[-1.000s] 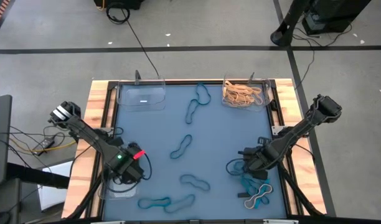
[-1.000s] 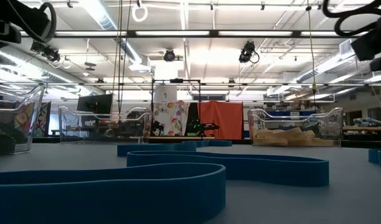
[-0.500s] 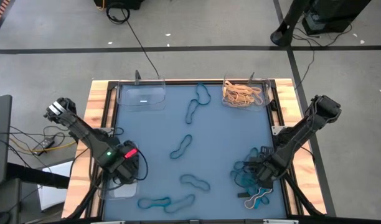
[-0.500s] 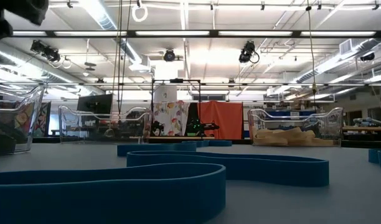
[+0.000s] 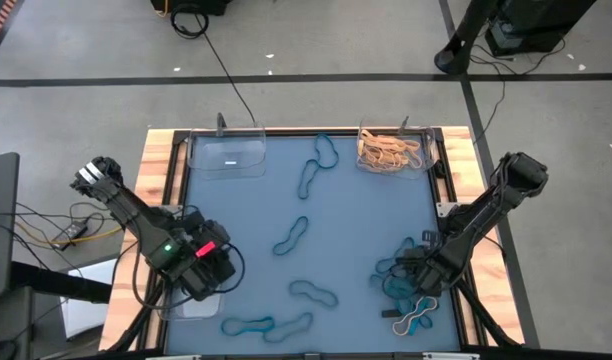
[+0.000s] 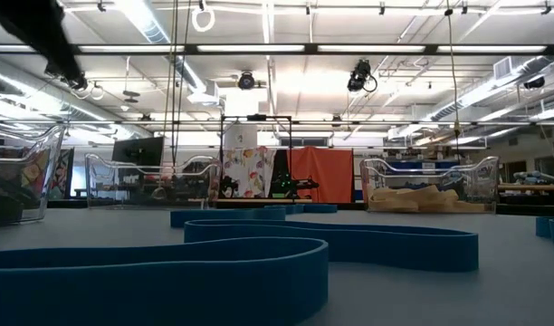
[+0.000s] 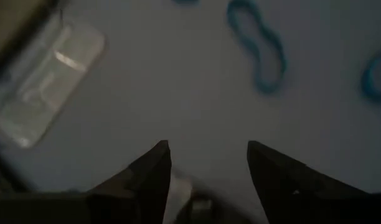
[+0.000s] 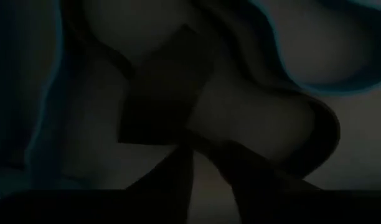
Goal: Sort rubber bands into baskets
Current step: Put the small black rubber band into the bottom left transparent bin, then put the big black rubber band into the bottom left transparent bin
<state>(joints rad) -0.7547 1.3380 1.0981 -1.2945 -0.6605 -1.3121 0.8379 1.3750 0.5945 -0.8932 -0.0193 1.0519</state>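
Three clear, round-cornered plastic baskets sat on my blue desk (image 5: 356,220): one near-left (image 5: 191,300), one far-left (image 5: 226,155), one far-right (image 5: 391,150) heaped with tan rubber bands (image 5: 389,152). My left gripper (image 7: 208,163) hung over the near-left basket's inner edge, fingers spread and holding nothing. Thin teal rubber bands (image 5: 290,236) lay as limp loops across the middle. My right gripper (image 5: 423,278) pressed into a tangle of teal and black bands (image 5: 396,285) near-right; I could not tell its grip.
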